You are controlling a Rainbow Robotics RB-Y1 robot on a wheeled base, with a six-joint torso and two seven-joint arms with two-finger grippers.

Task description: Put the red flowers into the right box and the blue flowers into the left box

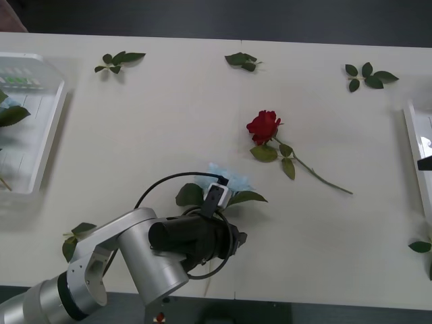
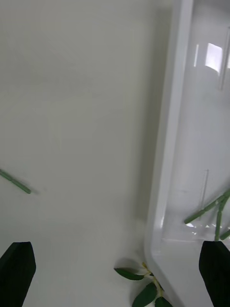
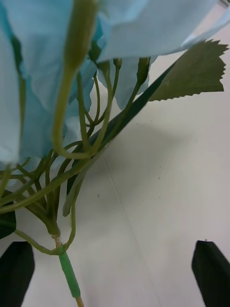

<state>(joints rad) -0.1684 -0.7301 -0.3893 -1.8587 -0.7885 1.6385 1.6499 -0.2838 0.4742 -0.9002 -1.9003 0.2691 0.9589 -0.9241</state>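
Left gripper (image 1: pixel 226 196) hangs over a blue flower (image 1: pixel 228 179) near table centre, toward 6 o'clock. In the left wrist view both black fingers (image 3: pixel 211 273) sit spread wide at the corners, stem (image 3: pixel 69 276) between them but off to one side, nothing pinched.

Risk: closing now may catch thin branchlets rather than the main stem; the head could flop or slip out on lift.

Red flower (image 1: pixel 263 125) lies just beyond, at 1 o'clock from the blue one; a sweeping lift could drag it.

Right gripper (image 2: pixel 117 273) waits open at the right box (image 2: pixel 165 144) rim. Left box (image 1: pixel 40 145) sits far at 9 o'clock: long carry, leaves may snag.
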